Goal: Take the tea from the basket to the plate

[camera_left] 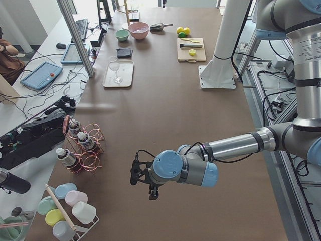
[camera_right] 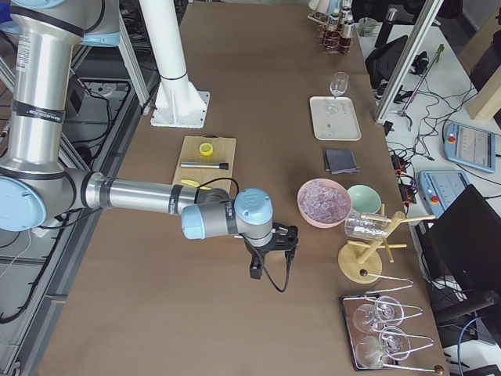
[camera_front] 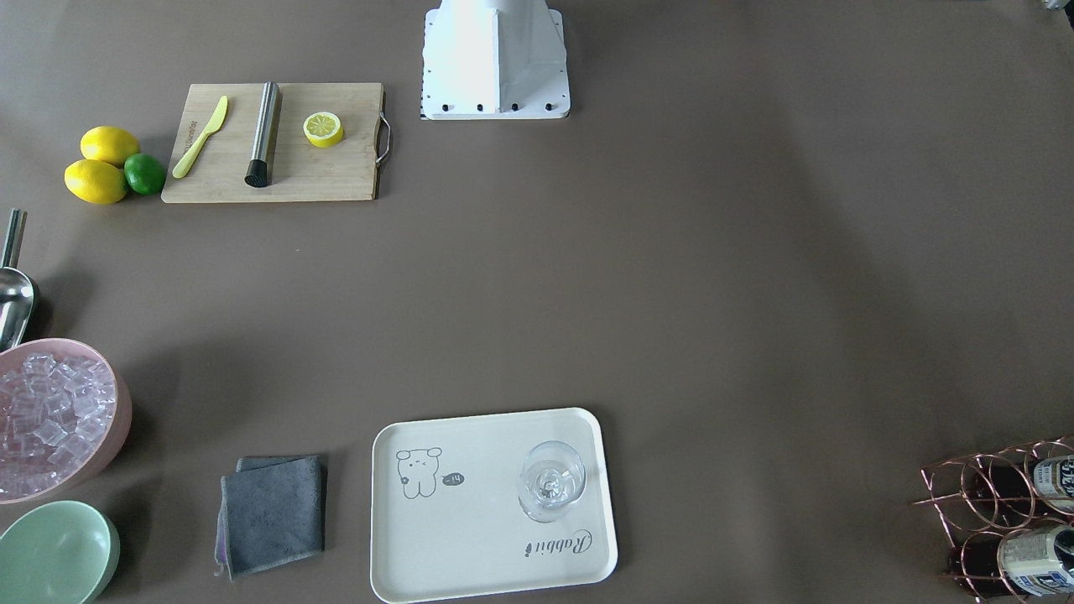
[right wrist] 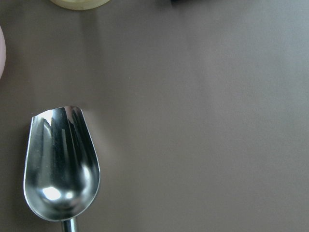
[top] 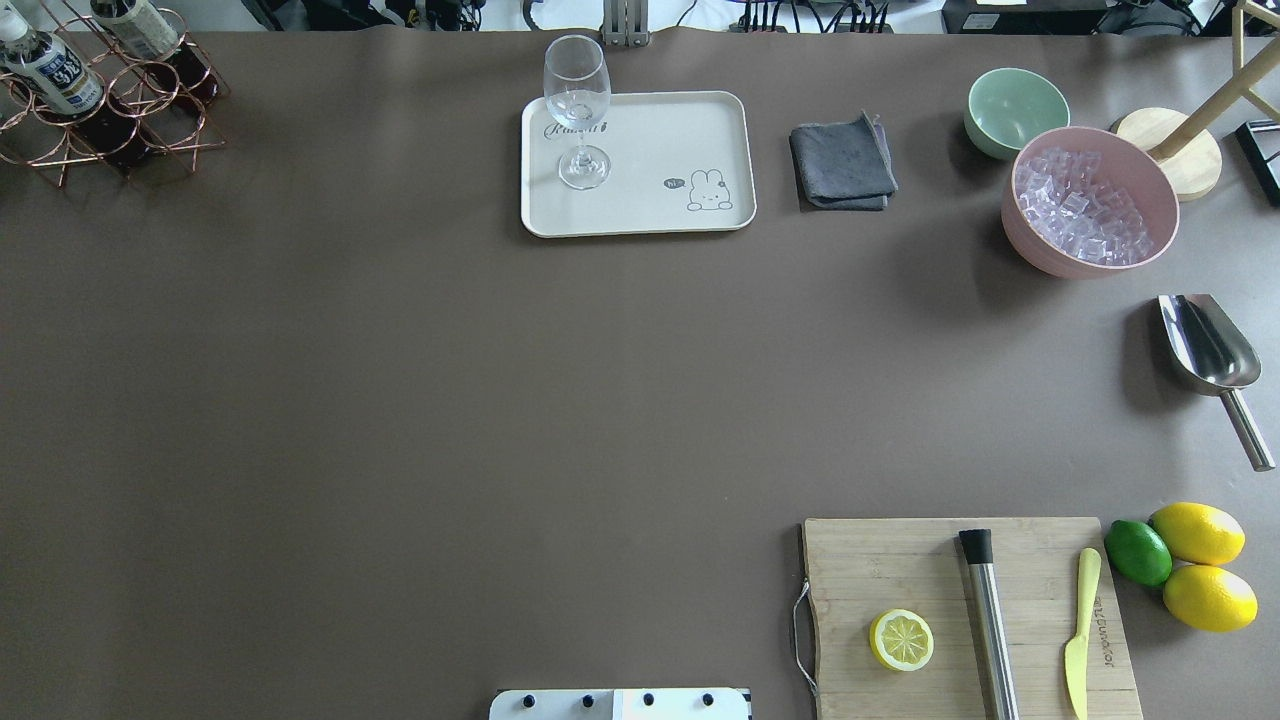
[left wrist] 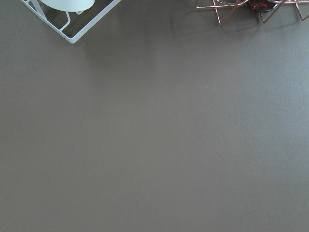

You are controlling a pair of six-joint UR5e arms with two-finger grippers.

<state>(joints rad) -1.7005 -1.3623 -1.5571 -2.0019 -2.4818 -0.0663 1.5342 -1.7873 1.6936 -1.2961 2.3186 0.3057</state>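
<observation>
item: tea (top: 47,68). small clear bottles of reddish-brown liquid with white caps and white-and-blue labels. you find them tilted in the rings of the copper wire basket (top: 125,125), at the far corner of the counter (top: 400,400) on the robot's left. none is lifted out yet.

handling, as a judgement: light, stiff-walled, slick plastic, and the liquid inside will shift. take one across the body just below the cap, where it stands clear of the wire. draw it out along the ring's line, or the light basket may drag with it.

item: plate (top: 660,140). cream tray at the far edge, well apart from the basket. a clear glass (top: 577,110) stands on the end nearer the basket and is fragile, so you set down towards the drawing.

item: left hand (camera_left: 139,175). hangs over bare counter near the basket, apart from it. it is spread wide open.

item: right hand (camera_right: 270,249). hangs above the counter by the metal scoop (right wrist: 60,164). it is likewise wide open.
</observation>
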